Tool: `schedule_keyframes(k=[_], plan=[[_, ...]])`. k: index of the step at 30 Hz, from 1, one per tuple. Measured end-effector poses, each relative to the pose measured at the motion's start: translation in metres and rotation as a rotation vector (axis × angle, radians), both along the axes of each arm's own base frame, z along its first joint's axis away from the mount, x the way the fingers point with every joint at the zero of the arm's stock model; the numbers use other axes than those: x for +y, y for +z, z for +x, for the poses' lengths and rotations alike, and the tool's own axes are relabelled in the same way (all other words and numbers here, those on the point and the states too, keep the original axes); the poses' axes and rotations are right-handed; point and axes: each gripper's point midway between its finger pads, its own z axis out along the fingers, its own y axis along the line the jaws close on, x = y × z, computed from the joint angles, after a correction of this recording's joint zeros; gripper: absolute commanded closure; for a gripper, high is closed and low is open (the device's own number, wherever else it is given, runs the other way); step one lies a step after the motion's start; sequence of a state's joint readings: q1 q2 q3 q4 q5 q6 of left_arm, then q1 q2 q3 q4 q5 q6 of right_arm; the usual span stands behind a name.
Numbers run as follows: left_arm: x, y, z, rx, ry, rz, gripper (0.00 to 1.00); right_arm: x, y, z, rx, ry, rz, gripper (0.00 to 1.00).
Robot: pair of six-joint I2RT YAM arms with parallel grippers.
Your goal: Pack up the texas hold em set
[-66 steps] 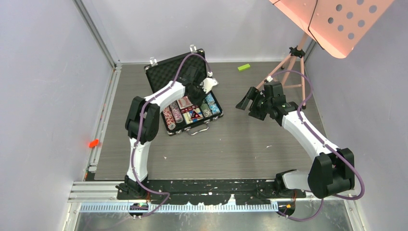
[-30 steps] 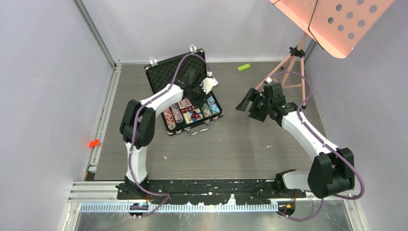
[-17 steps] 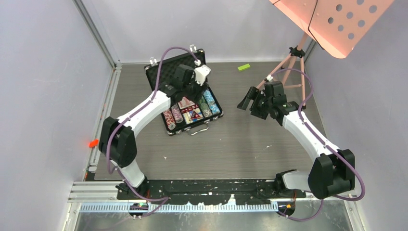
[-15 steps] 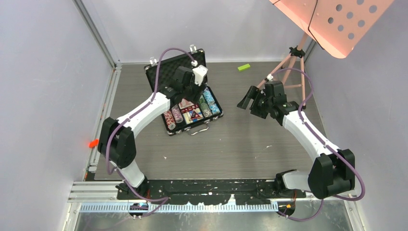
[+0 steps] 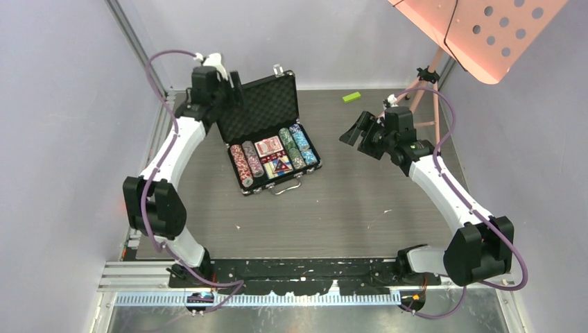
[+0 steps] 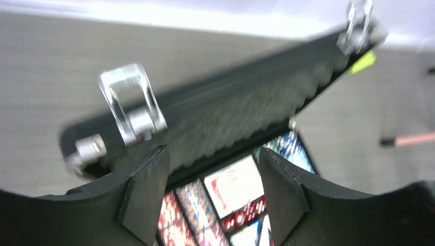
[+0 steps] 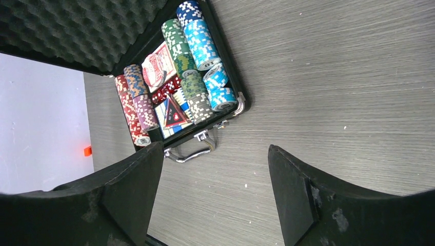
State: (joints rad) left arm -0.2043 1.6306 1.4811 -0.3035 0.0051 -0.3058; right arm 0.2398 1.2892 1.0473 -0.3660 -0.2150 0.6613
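Observation:
The black briefcase lies open mid-table, its foam-lined lid standing up. Its tray holds rows of striped poker chips, a red-backed card deck and red dice. The silver handle faces the near side. My left gripper hovers open at the lid's top left corner, holding nothing. In the left wrist view a silver latch on the lid edge sits just above the left gripper. My right gripper hangs open and empty to the right of the case, apart from it.
A small green block lies at the back of the table. A pink tripod stand with a perforated pink panel occupies the back right corner. A small orange piece sits by the left rail. Walls close in on both sides.
My left arm has swung from over the tray back and left to the lid's top corner, and its jaws have opened wider. The right arm shifted only slightly.

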Motion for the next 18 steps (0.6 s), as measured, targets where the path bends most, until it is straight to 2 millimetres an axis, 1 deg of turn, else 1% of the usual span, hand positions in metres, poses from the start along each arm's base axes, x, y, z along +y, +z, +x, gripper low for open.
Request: schedule_keyframes(k=[1, 2, 3, 5, 7, 11, 13, 15, 16, 18], plan=[[0.005, 0.010, 0.008, -0.019, 0.013, -0.014, 0.35, 0.000, 0.000, 0.000, 0.001, 0.001, 0.000, 0.20], [0.007, 0.024, 0.018, -0.046, 0.025, -0.036, 0.36, 0.000, 0.000, -0.001, 0.003, 0.001, 0.000, 0.20], [0.007, 0.033, 0.025, -0.066, 0.029, -0.051, 0.37, 0.000, -0.001, -0.001, 0.003, 0.001, 0.000, 0.20], [0.003, 0.046, 0.037, -0.090, 0.020, -0.082, 0.39, 0.000, -0.001, -0.001, 0.007, 0.001, -0.001, 0.20], [-0.002, 0.052, 0.048, -0.104, 0.005, -0.112, 0.41, 0.000, -0.002, -0.002, 0.009, 0.001, -0.001, 0.20], [-0.011, 0.045, 0.067, -0.089, -0.011, -0.149, 0.46, 0.000, -0.002, -0.002, 0.010, 0.001, -0.001, 0.20], [-0.015, 0.041, 0.081, -0.081, -0.015, -0.160, 0.51, 0.000, -0.002, -0.002, 0.010, 0.001, -0.001, 0.21], [-0.017, 0.035, 0.092, -0.072, -0.017, -0.162, 0.60, 0.000, -0.002, -0.002, 0.010, 0.002, 0.000, 0.21], [-0.018, 0.031, 0.097, -0.059, -0.018, -0.164, 0.66, 0.000, -0.002, -0.002, 0.011, 0.003, 0.000, 0.21], [-0.021, 0.022, 0.107, -0.028, -0.026, -0.169, 0.85, 0.000, -0.002, -0.002, 0.011, 0.004, 0.000, 0.20]])
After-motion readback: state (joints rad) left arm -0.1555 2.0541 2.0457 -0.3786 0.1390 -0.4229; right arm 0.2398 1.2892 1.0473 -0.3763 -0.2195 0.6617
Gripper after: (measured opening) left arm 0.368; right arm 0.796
